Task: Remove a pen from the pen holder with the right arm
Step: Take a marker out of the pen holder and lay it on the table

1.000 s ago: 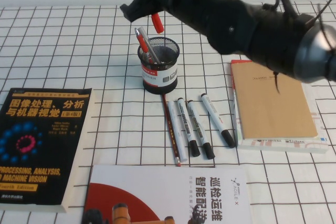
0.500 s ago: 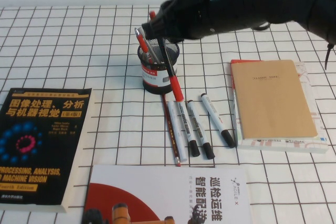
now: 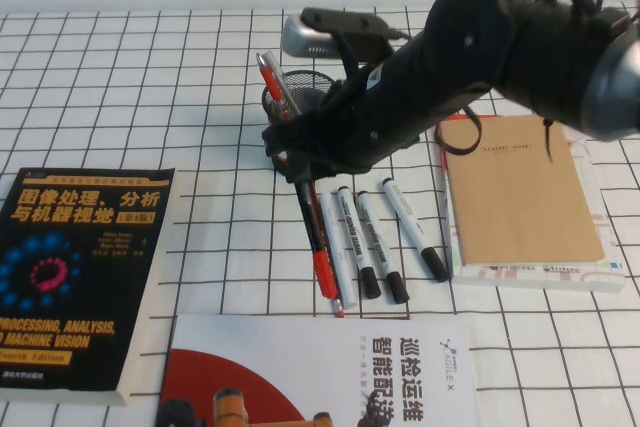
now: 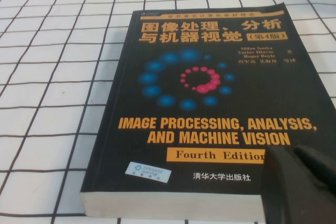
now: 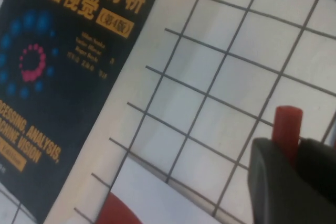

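The black mesh pen holder (image 3: 303, 90) stands at the back middle of the table, mostly hidden behind my right arm. A red and silver pen (image 3: 272, 80) still leans out of it. My right gripper (image 3: 297, 169) is low in front of the holder, shut on a black pen with a red cap (image 3: 321, 269). That pen slants down toward the table beside the row of markers. In the right wrist view the pen's other red end (image 5: 287, 124) sticks out between the two dark fingers (image 5: 273, 182) of that gripper (image 5: 294, 153). My left gripper (image 4: 296, 156) hangs in front of the black book (image 4: 205, 103).
Four white markers (image 3: 372, 243) and a dark red pencil (image 3: 338, 299) lie in a row in front of the holder. A tan notebook (image 3: 520, 192) lies at the right, the black textbook (image 3: 75, 277) at the left, a white and red booklet (image 3: 330, 367) along the front edge.
My right arm has swung down from above the holder toward the table's front. The red-capped pen went with it, from high behind the holder to low beside the markers.
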### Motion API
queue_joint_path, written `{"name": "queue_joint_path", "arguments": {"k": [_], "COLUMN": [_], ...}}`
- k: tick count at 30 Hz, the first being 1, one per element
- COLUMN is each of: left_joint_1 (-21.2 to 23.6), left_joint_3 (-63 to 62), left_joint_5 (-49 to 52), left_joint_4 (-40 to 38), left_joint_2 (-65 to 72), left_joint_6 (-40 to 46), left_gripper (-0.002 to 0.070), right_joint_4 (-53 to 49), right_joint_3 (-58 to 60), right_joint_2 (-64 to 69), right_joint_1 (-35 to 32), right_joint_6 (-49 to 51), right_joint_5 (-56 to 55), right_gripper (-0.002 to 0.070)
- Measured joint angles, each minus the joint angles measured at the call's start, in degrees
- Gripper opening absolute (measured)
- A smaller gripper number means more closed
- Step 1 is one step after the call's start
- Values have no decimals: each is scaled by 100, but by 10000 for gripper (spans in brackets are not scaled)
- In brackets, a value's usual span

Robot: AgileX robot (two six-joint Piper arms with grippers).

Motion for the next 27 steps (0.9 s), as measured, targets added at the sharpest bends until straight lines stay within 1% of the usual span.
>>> {"name": "queue_joint_path", "arguments": {"k": [6,12,27], "left_joint_1": [0,0,0], "left_joint_3": [0,0,0], "left_joint_5": [0,0,0], "left_joint_4": [0,0,0], "left_joint_2": [0,0,0], "left_joint_6": [0,0,0], "left_gripper": [-5,-5,-4], "right_joint_4": [264,441,512], "right_joint_3": [0,0,0], "right_joint_2": [733,1134,1605], "right_joint_1": [0,0,-119], "right_joint_6": [9,9,-219], "right_joint_5": [-470,-1089,-1444], "right_gripper": [56,56,56]}}
